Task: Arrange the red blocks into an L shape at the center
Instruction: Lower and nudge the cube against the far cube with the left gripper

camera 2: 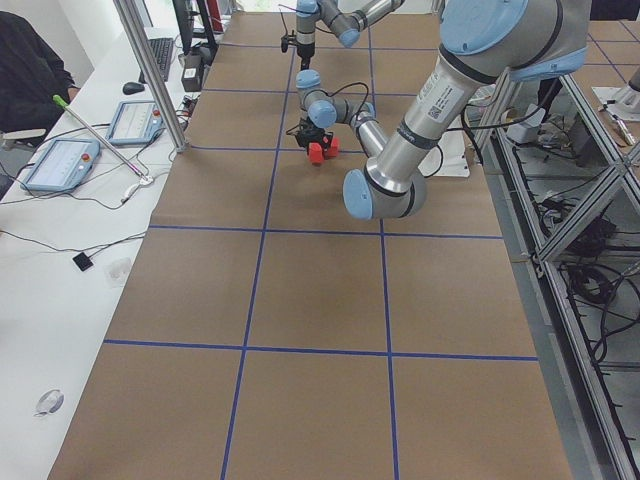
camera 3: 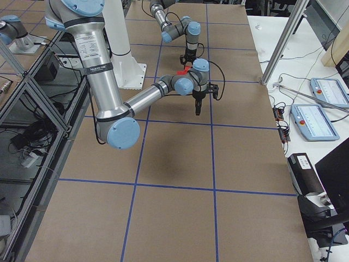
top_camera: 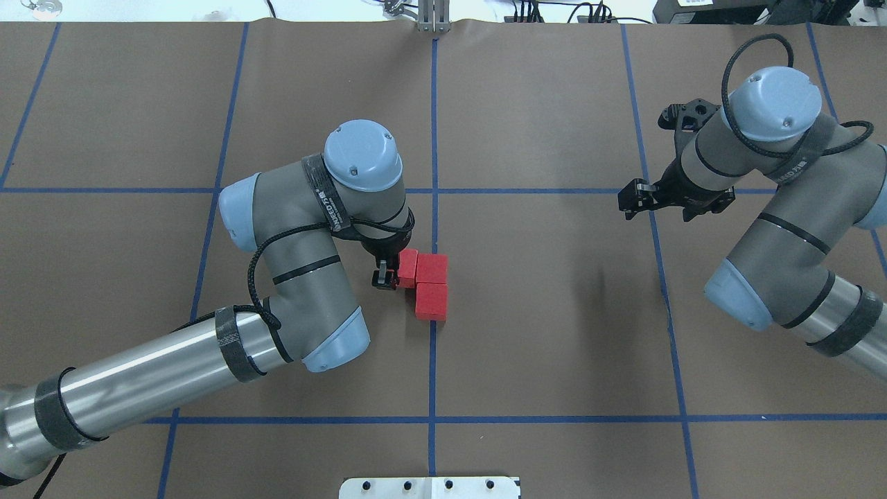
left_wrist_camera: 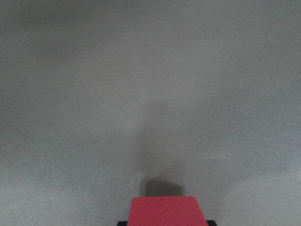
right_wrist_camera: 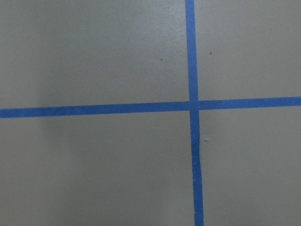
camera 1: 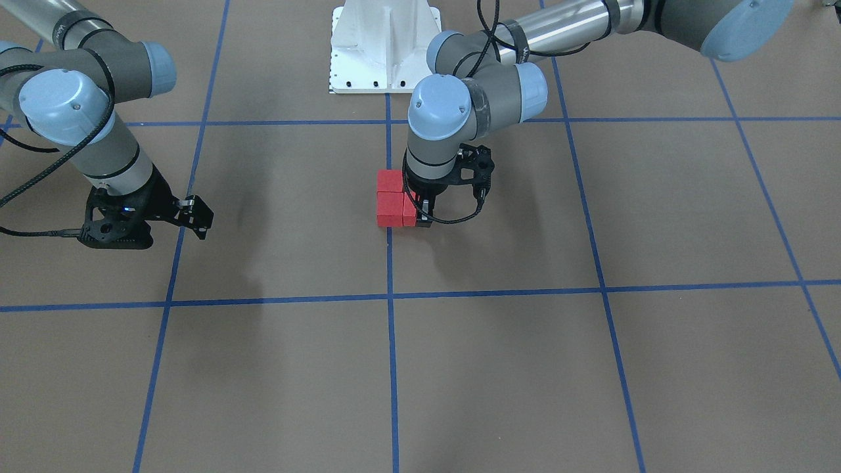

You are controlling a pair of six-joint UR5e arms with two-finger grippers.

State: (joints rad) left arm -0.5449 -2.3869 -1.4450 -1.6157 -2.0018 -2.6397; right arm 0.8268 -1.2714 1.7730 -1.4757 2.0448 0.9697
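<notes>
Across the brown counter [top_camera: 554,333] blue tape lines [top_camera: 433,360] run in a grid of large squares, and my white base [camera 1: 384,46] stands at its edge on the middle line. My left arm [top_camera: 305,263] reaches in over the centre with its wrist bent straight down. My right arm [top_camera: 769,208] is folded well off to its own side, near a crossing of the tape. My right tool [top_camera: 632,201] hangs above the bare counter there, apart from everything. I cannot tell from these views whether it is open or closed, and its own camera shows only tape and paper. My left tool [top_camera: 384,274] is down at the counter in the centre, closed on one of the red blocks [top_camera: 432,301]. In its wrist view that block [left_wrist_camera: 163,211] sits at the bottom edge with a black fingertip showing at either side. The three cubes lie together on the middle tape line. Two stand in a line along the tape, touching. The gripped block [top_camera: 407,268] sits against the side of the one farther from my base [top_camera: 432,269], on my left of it, so the group makes an L.
</notes>
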